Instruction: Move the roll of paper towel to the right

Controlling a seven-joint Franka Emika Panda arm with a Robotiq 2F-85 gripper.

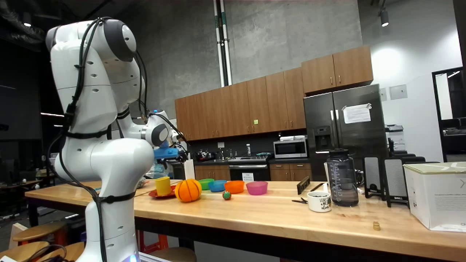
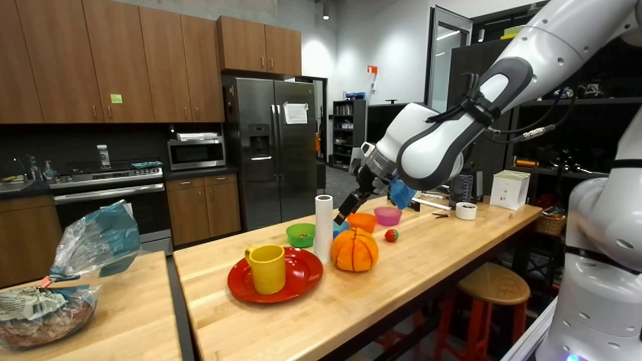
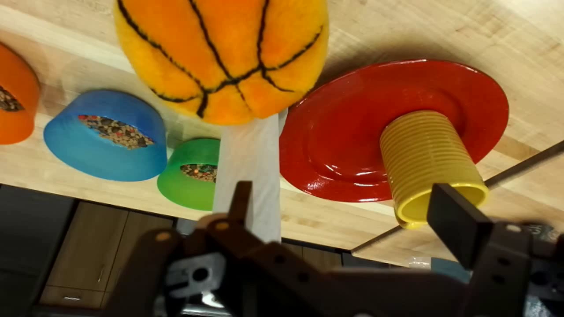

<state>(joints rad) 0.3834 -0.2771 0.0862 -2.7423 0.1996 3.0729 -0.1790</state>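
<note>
Robot arm (image 1: 116, 160) is nearest, stretched over the bench (image 2: 251, 326). Hand (image 3: 341, 189) spread, nothing pinched. Paper towel roll (image 2: 324, 230) upright toward the end edge by the dark gap (image 2: 181, 306), between red plate (image 2: 303, 271) and orange ball (image 2: 354, 250). Reads as lining up (wrist view: one finger overlaps the roll); next: straddle roll, squeeze, lift clear of ball, shift right. Orange bowl (image 3: 26, 88), pink bowl (image 1: 257, 189), blue bowl (image 3: 105, 165), green bowl (image 2: 301, 243) sit near the kitchen-side edge; yellow mug (image 2: 269, 271) on the plate; white cup (image 1: 316, 205) nearer opposite end edge. Contents: pebbly bits (image 3: 120, 132) in orange, blue, green; something dark (image 1: 320, 195) in cup; pink and mug, can't tell.
</note>
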